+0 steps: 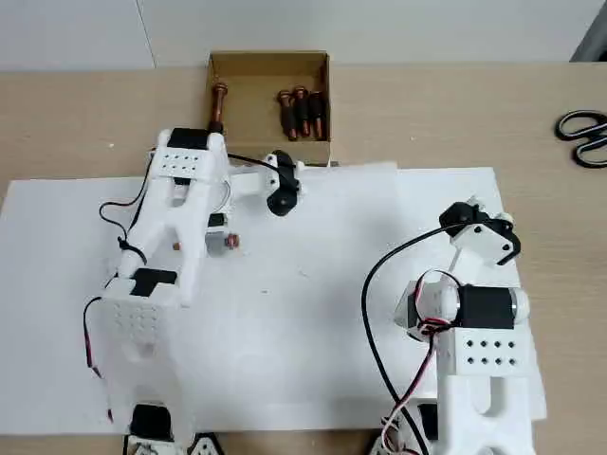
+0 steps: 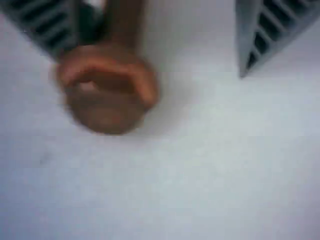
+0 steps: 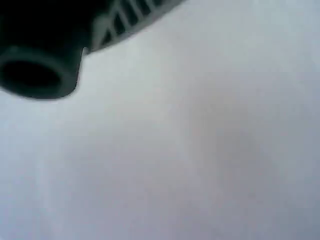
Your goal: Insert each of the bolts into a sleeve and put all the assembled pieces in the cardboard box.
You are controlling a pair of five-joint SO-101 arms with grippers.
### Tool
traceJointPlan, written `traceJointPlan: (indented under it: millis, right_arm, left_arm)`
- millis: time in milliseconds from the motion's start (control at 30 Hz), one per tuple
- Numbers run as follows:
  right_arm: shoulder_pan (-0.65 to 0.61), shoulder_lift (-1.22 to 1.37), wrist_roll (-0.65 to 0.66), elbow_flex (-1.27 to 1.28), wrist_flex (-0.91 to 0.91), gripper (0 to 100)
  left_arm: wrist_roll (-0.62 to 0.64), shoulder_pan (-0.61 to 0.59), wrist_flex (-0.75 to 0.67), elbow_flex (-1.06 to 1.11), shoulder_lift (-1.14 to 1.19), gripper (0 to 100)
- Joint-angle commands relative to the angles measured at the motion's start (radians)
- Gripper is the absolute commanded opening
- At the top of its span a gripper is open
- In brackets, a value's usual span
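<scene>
A copper bolt (image 2: 107,90) lies on its side on the white paper, close against one ribbed finger (image 2: 45,22) of my left gripper (image 2: 152,60). The other finger (image 2: 270,30) is well clear of it, so the gripper is open. From above, this bolt (image 1: 234,242) shows beside the left gripper (image 1: 220,243), under the arm. My right gripper (image 1: 467,220) hovers over the paper's right side, shut on a black sleeve (image 3: 35,75) whose hollow end faces the camera. The cardboard box (image 1: 269,59) holds three sleeved bolts (image 1: 302,112) and one long bolt (image 1: 219,102).
A white paper sheet (image 1: 313,313) covers most of the wooden table. Scissors (image 1: 583,133) lie at the far right edge. The left arm's wrist (image 1: 280,190) hangs just in front of the box.
</scene>
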Motion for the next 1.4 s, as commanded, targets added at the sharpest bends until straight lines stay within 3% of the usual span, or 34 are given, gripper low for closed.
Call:
traceJointPlan:
  millis: [0, 167, 367, 567, 767, 933, 1033, 1200, 1367]
  right_arm:
    - [0.002, -0.021, 0.006, -0.002, -0.019, 0.4]
    - [0.002, -0.021, 0.005, -0.002, -0.019, 0.4]
    - [0.001, -0.022, 0.008, -0.014, -0.015, 0.4]
    - [-0.001, -0.022, 0.011, -0.135, -0.007, 0.4]
    - [-0.137, -0.022, 0.012, -0.273, 0.110, 0.3]
    - [-0.188, -0.085, 0.026, -0.374, 0.116, 0.3]
    - [-0.223, -0.174, 0.104, -0.385, 0.110, 0.3]
    - [-0.220, -0.321, 0.218, -0.384, 0.110, 0.3]
    - [-0.223, -0.409, 0.265, -0.302, 0.088, 0.3]
  left_arm:
    - [0.008, 0.017, 0.002, -0.035, -0.014, 11]
    - [0.008, 0.038, 0.104, -0.107, -0.006, 0]
    - [0.032, 0.041, 0.149, -0.205, -0.051, 0]
    - [0.130, 0.058, 0.149, -0.150, -0.278, 0]
    - [0.391, 0.109, 0.149, -0.064, -0.503, 0]
    - [0.726, 0.118, 0.149, -0.022, -0.681, 0]
    - [0.864, 0.121, 0.149, 0.035, -0.786, 0]
    - [0.977, 0.123, 0.127, 0.128, -0.965, 0]
    - [1.252, 0.126, 0.091, 0.220, -1.134, 0]
